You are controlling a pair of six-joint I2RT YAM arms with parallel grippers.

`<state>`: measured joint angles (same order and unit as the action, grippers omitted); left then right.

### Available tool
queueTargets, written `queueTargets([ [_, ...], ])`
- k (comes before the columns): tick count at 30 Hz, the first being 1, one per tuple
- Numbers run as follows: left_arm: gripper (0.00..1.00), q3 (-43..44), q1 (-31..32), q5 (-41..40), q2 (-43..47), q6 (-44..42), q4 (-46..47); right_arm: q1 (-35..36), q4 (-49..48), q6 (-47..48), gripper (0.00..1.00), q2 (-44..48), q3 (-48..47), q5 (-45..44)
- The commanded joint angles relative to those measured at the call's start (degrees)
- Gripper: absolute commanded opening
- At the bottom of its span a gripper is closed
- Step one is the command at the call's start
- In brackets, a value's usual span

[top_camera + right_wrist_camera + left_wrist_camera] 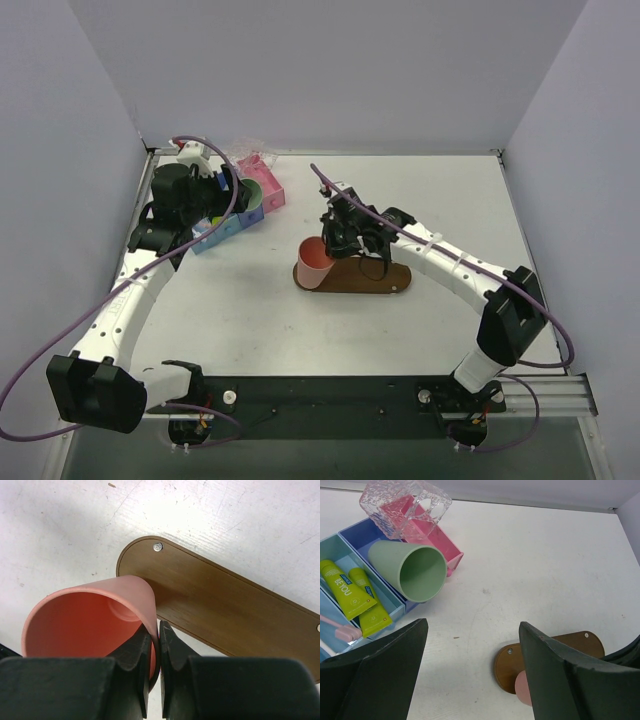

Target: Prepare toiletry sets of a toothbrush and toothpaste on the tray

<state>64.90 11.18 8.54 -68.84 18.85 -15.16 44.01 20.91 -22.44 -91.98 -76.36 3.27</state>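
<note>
Green cup (409, 569) lies sideways across blue bin (356, 530)

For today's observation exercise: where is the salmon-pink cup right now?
Top view, mid-table: the salmon-pink cup is at the left end of the tray, tilted, its wall pinched by the right tool.

White table top (430, 200), matte, with fine scuffs and dark specks up close. Plain pale lavender-grey panels box it in on three sides: back wall (330, 70), left wall (60, 200), right wall (590, 180). A black base plate (330, 395) runs along the near edge, with an aluminium rail (555, 392) at its right end. Light is even and diffuse, shadows soft. There's a bright glare patch on the table in the right wrist view.
</note>
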Motion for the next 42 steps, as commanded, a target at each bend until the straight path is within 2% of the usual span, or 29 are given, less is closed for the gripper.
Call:
queueTargets([
  [1,0.84,0.1,0.0,-0.3,0.9,-0.5,3.4,0.8,2.2,-0.2,0.00,-2.0,-3.6,-3.1],
  [6,0.84,0.1,0.0,-0.4,1.1,-0.8,3.3,1.9,3.0,0.5,0.00,-3.8,-5.2,-7.6],
  [42,0.84,0.1,0.0,0.0,0.2,-1.4,3.1,3.7,0.5,0.0,0.00,-8.9,-6.0,-11.1],
])
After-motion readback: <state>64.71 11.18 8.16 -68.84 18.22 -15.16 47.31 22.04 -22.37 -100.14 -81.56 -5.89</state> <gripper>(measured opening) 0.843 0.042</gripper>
